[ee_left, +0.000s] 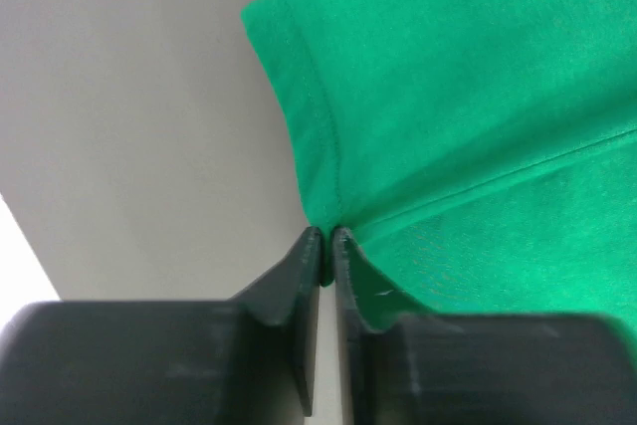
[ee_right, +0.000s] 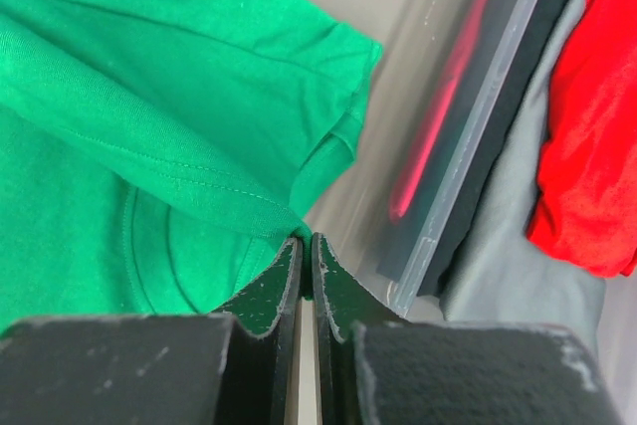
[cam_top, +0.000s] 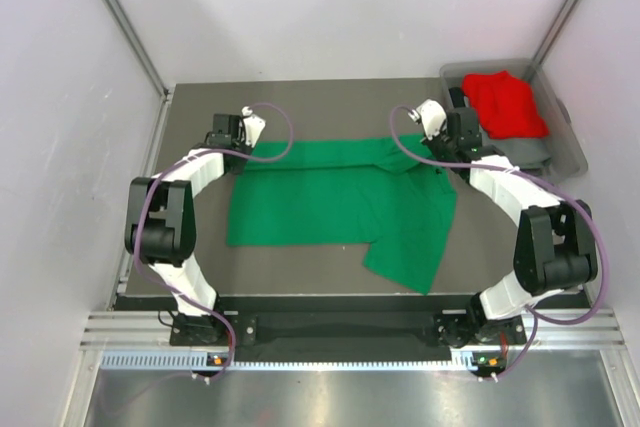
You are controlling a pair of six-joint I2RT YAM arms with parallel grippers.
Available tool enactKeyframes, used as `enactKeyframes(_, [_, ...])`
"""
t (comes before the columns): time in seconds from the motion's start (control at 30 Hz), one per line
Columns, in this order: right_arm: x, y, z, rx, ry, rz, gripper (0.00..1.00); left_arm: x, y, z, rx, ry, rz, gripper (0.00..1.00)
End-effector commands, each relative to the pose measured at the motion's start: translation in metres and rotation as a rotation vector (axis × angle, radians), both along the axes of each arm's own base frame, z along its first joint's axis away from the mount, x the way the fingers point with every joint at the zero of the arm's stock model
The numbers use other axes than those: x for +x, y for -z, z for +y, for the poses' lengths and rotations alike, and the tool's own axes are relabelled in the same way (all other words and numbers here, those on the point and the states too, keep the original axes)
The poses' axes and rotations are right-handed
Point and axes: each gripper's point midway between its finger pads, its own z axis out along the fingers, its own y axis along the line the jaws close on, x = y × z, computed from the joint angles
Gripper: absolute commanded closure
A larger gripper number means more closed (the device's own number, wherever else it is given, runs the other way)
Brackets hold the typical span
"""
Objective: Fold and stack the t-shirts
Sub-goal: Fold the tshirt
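Note:
The green t-shirt (cam_top: 340, 207) lies spread across the middle of the dark table, partly folded, with a flap hanging toward the front right. My left gripper (cam_top: 243, 139) is shut on its far left edge; the left wrist view shows the hem (ee_left: 299, 97) pinched between the jaws (ee_left: 327, 238). My right gripper (cam_top: 447, 150) is shut on its far right edge; the right wrist view shows the green cloth (ee_right: 149, 97) pinched at the fingertips (ee_right: 306, 242). The red t-shirt (cam_top: 505, 102) lies crumpled in the clear bin; it also shows in the right wrist view (ee_right: 587, 126).
The clear plastic bin (cam_top: 565, 137) stands at the back right and also holds grey cloth (cam_top: 525, 152), which also shows in the right wrist view (ee_right: 513, 246). The bin's wall (ee_right: 478, 126) is close beside my right gripper. White walls enclose the table (cam_top: 200, 117).

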Motion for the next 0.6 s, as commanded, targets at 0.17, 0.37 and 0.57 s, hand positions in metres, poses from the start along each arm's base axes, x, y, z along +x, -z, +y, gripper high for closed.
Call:
enactKeyframes(0.17, [-0.007, -0.007, 0.014, 0.045, -0.026, -0.009, 1.0, 0.003, -0.057, 0.003, -0.012, -0.035, -0.112, 0.61])
enactKeyframes(0.37, [-0.012, -0.002, 0.015, 0.042, -0.029, 0.002, 1.0, 0.006, -0.092, -0.008, -0.079, -0.012, -0.197, 0.56])
enactKeyframes(0.57, [-0.006, -0.004, 0.017, 0.038, -0.031, 0.001, 1.0, 0.021, -0.044, -0.022, -0.099, -0.01, -0.036, 0.66])
